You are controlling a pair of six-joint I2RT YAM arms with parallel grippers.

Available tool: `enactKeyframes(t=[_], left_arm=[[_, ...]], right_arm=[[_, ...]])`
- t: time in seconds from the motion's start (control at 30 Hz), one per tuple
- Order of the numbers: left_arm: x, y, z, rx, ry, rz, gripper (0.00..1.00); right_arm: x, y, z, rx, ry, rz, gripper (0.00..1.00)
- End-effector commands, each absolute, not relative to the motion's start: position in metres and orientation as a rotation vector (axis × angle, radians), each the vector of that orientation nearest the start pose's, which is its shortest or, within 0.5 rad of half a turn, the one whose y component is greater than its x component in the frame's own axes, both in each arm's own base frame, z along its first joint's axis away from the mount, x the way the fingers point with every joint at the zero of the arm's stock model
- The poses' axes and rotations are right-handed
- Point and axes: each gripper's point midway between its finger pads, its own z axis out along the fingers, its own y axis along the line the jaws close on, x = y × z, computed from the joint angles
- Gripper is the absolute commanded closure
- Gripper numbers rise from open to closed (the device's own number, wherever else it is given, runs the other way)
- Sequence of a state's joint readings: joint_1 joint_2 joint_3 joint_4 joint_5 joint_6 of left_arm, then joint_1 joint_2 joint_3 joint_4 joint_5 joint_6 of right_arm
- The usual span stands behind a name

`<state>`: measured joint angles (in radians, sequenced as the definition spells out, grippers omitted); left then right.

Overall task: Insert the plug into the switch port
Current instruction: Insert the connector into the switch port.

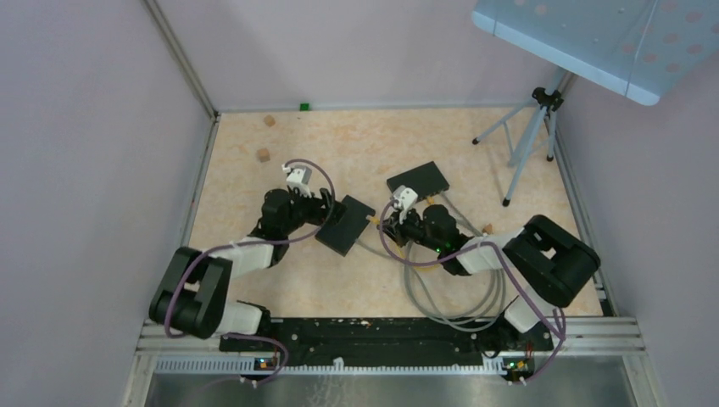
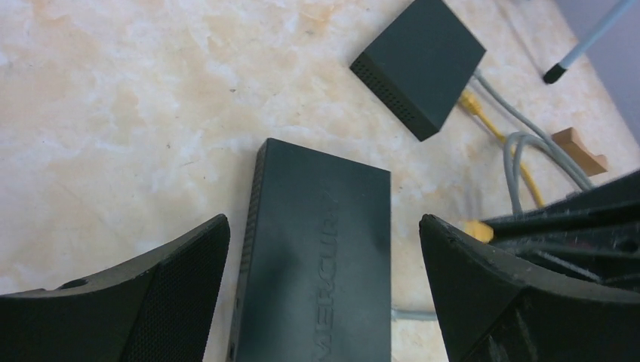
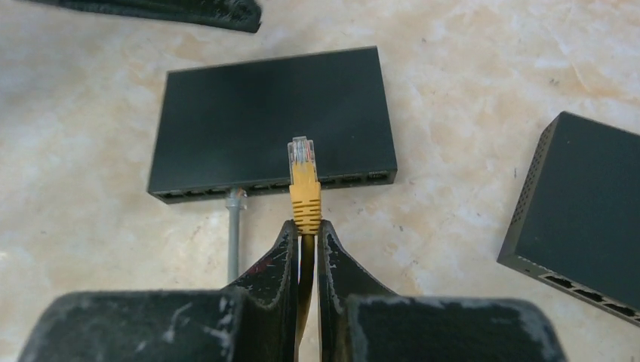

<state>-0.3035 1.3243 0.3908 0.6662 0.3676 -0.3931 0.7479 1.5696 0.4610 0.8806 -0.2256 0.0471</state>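
The plug (image 3: 302, 175), a clear connector on a yellow boot, is sticking out from the pinched tips of the right gripper (image 3: 306, 228), aiming its clear end at the switch (image 3: 272, 113). The switch, a flat black box, is lying flat and facing its port row (image 3: 340, 180) toward the plug. The plug is hanging just before the middle ports, not yet seated.
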Motion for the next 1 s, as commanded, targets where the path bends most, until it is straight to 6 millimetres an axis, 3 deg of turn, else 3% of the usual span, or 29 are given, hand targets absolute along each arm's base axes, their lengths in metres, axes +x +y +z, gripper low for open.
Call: enactKeyframes(t=[0.0, 0.2, 0.37, 0.57, 0.77, 0.97], left_arm=[[0.352, -0.187, 0.102, 0.195, 1.941, -0.780, 0.01], [0.358, -0.196, 0.078, 0.234, 2.010, -0.810, 0.04], [0.359, -0.195, 0.062, 0.217, 2.056, -0.803, 0.15], [0.353, -0.201, 0.055, 0.242, 2.066, -0.847, 0.18], [0.351, -0.208, 0.051, 0.289, 2.071, -0.898, 0.28], [0.350, -0.212, 0.049, 0.301, 2.068, -0.919, 0.29]], right_arm=[[0.286, 0.315, 0.064, -0.867, 1.728, 0.612, 1.00], [0.285, 0.313, 0.040, -0.878, 1.790, 0.558, 1.00], [0.283, 0.311, 0.024, -0.881, 1.832, 0.511, 1.00], [0.291, 0.312, 0.023, -0.834, 1.833, 0.493, 1.00], [0.296, 0.313, 0.024, -0.812, 1.835, 0.481, 1.00], [0.293, 0.321, 0.025, -0.854, 1.821, 0.509, 1.00]])
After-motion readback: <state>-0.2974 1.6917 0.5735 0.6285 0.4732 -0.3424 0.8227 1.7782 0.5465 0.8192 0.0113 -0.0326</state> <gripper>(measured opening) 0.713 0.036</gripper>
